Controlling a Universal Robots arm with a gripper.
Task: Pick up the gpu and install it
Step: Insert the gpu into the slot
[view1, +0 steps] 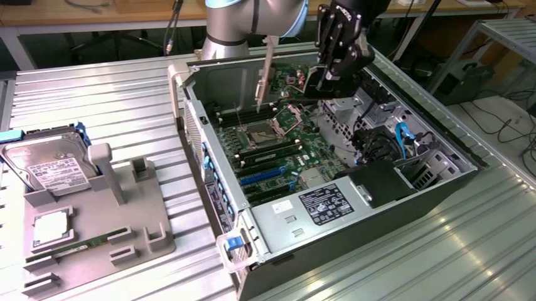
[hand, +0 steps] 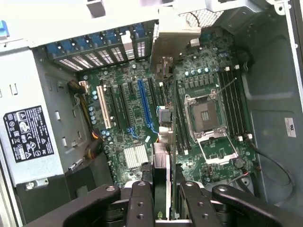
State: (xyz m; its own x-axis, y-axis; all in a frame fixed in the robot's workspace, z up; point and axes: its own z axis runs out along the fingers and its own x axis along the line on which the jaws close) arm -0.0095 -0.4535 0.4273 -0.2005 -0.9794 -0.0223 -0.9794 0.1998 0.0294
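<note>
1. The gpu (hand: 161,182) is being held edge-on between the gripper's (hand: 161,208) two black fingers (hand: 140,205), which are clamped on its upper edge; in the wrist view its green board and a metal part are being seen end-on above the motherboard (hand: 189,118).
2. In the exterior view, the gripper (view1: 322,88) is being carried by the arm (view1: 251,22) above the far part of the open computer case (view1: 335,263), and the card's silver bracket (view1: 266,69) is being seen standing upright beside it, over the case's far wall.
3. The card is being kept well clear of the motherboard, not seated in any slot; the blue expansion slot (hand: 144,106) and the white slot (hand: 103,108) are lying bare.
4. The empty CPU socket (hand: 206,113) with its open retention frame is being shown next to the black memory slots (hand: 234,101).
5. The power supply (view1: 322,204) with its black label is being seen in the near part of the case.
6. On the exterior view's left, a grey parts holder (view1: 92,219) is being shown on the metal table (view1: 100,100), with a hard drive (view1: 50,166) standing in it, and a memory stick (view1: 71,249) lying in a near slot.
</note>
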